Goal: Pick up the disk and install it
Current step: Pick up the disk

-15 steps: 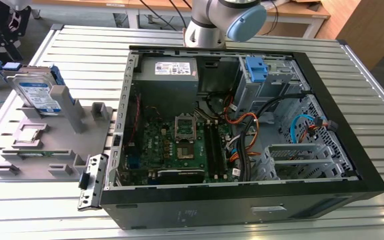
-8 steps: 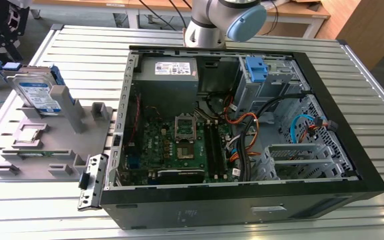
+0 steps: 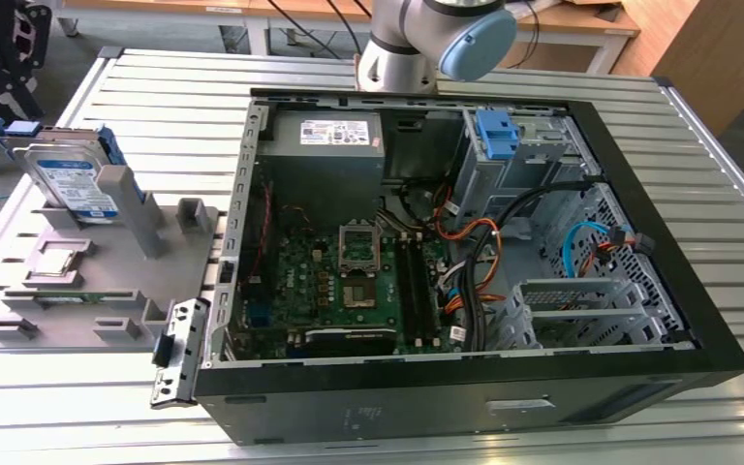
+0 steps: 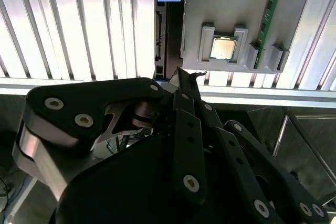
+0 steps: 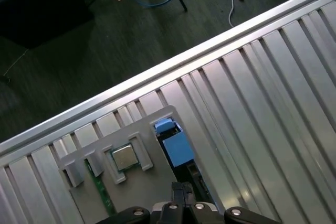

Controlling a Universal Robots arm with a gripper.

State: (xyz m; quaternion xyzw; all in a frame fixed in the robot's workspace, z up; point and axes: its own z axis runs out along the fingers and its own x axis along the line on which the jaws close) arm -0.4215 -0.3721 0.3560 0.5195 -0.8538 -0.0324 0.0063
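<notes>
The disk (image 3: 73,179) stands on edge in a slot of the grey holder (image 3: 101,315) at the exterior view's left. It is a silver drive with a white-and-blue label and a blue bracket. In both wrist views I look down on its thin upper edge, the disk (image 4: 170,30) capped by the blue bracket (image 5: 174,144). My gripper (image 4: 184,76) hangs high above the holder with its black fingers closed together on nothing. The gripper (image 5: 181,188) is apart from the disk, its tip lined up near the disk's end.
The open computer case (image 3: 682,320) fills the middle of the slatted table, with a blue clip (image 3: 494,131) at its far drive bay. The holder also carries a small square processor chip (image 4: 222,48) and a green memory stick (image 4: 269,17). Beyond the table edge (image 5: 157,72) is floor with cables.
</notes>
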